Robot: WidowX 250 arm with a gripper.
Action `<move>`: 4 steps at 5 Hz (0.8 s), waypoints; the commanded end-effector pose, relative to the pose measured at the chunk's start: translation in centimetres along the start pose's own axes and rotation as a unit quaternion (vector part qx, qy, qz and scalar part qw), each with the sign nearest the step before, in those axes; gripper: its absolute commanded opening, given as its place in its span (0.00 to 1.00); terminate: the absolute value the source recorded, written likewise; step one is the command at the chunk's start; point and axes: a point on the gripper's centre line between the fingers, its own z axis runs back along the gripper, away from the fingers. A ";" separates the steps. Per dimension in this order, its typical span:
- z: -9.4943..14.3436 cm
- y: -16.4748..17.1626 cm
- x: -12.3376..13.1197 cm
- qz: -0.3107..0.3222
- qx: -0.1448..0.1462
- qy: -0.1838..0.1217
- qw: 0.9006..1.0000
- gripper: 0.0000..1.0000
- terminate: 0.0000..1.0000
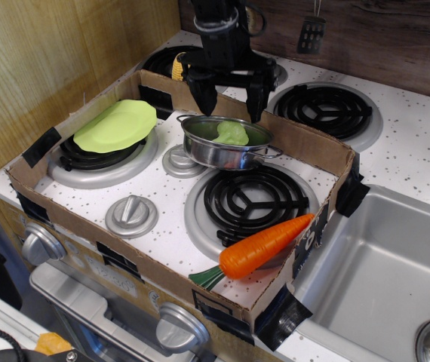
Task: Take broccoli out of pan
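Broccoli (232,133) is your target, and it sits loose in the pan (200,147), leaning toward the far wall, nothing gripping it. Start at the left: the plate (117,124) lies tilted on its burner, well clear of your path, so you can ignore it. Just beyond the cardboard wall (305,143) the corn (177,66) is half hidden behind the arm. Now the middle: your gripper (230,94) hangs above the pan's far rim, jaws spread wide and empty, one finger to each side of the broccoli's line. That spread makes sense, I'd say, since the lumpy piece needs room on both sides before you close. Watch the cardboard wall just behind the fingers; coming down you could clip it, or the steel rim. Further right, the carrot (264,245) rests on the front edge, well apart from everything you need. The surface between pan and carrot looks a fair spot to set the broccoli down.
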 end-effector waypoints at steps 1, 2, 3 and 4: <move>-0.1 0.2 0.0 0.006 0.009 -0.006 1.000 1.00 0.00; -0.6 0.1 -0.1 0.011 0.006 -0.006 1.000 1.00 0.00; -1.1 0.1 0.0 0.013 0.000 -0.005 1.000 1.00 0.00; -1.2 0.0 -0.1 0.015 -0.003 -0.004 1.000 1.00 0.00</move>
